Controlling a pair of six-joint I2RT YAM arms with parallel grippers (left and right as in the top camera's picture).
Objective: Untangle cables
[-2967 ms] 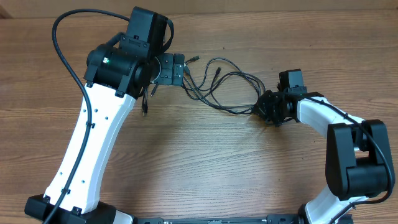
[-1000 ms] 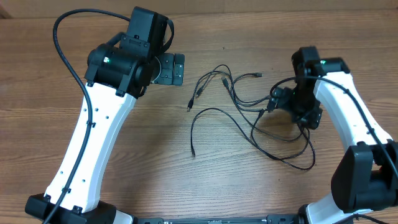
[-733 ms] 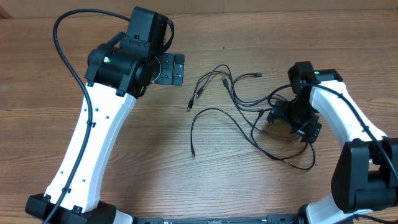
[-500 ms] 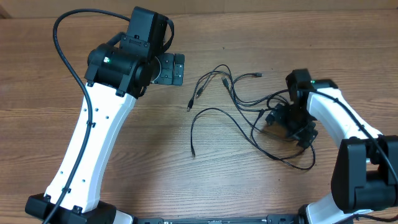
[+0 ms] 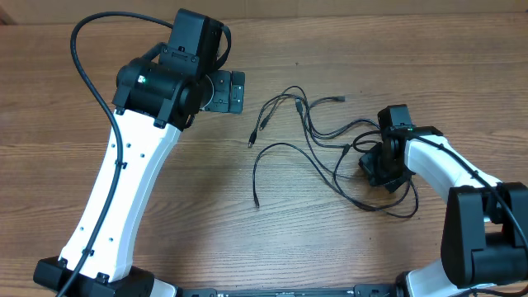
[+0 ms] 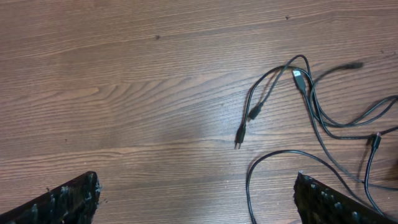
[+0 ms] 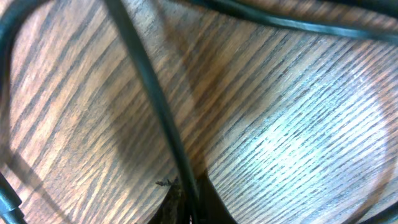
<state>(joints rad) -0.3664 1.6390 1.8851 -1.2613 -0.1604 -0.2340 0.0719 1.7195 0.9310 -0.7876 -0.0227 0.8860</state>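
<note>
The cables are thin black cords lying spread over the middle of the wooden table, with loose plug ends on their left side. They also show in the left wrist view. My left gripper is open and empty, up and to the left of the cords; its fingers stand wide apart. My right gripper is down at the table on the right part of the cords. In the right wrist view one cable runs down between its closed fingertips.
The wooden table carries only the cords. A thick black wire loops off my left arm at the far left. The table's back edge runs along the top of the overhead view.
Three seconds ago my right gripper held the bunch stretched toward the left one. My left gripper has stayed open, and the cords lie looser. My right gripper moved toward me, along the table.
</note>
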